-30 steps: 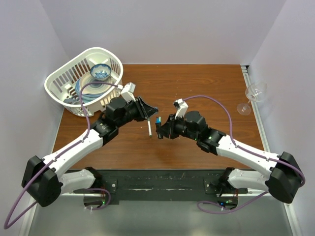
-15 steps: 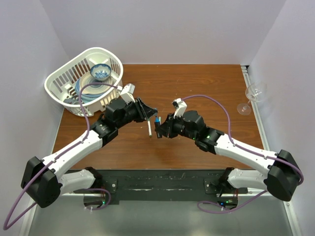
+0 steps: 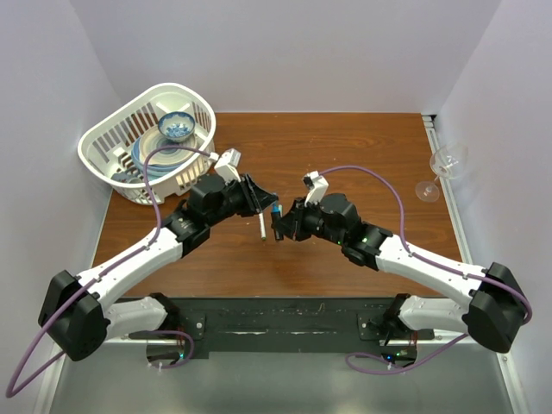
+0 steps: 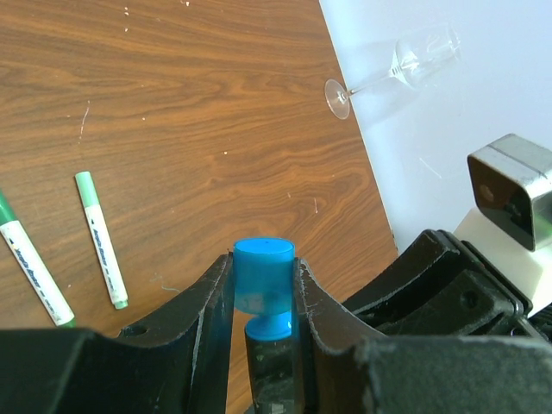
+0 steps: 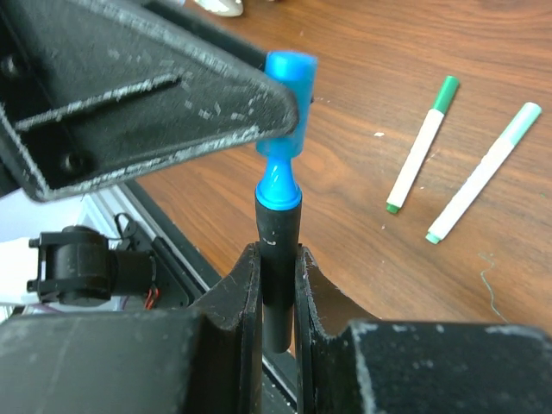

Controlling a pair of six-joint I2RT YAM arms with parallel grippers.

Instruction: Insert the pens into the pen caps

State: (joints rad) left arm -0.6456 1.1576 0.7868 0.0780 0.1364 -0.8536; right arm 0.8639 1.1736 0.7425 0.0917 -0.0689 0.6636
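Observation:
My left gripper (image 4: pixel 263 266) is shut on a blue pen cap (image 4: pixel 264 280), open end toward me. Pointing up into the cap from below is a black pen (image 5: pixel 278 250) with a blue tip (image 5: pixel 278 185), and my right gripper (image 5: pixel 278 263) is shut on its barrel. The tip sits at the cap's (image 5: pixel 289 95) mouth, with the tip's wide base still showing below it. In the top view the two grippers (image 3: pixel 269 205) (image 3: pixel 278 226) meet over the middle of the table. Two white pens with green caps (image 4: pixel 100 239) (image 4: pixel 33 272) lie on the wood.
A white basket (image 3: pixel 112 138) holding plates and a bowl stands at the back left. At the right edge a wine glass (image 3: pixel 444 164) stands upright. One white pen (image 3: pixel 262 226) lies just below the grippers in the top view.
The left arm has edged slightly to the right, toward the right gripper. Cap and pen stay end to end, and both grips are unchanged.

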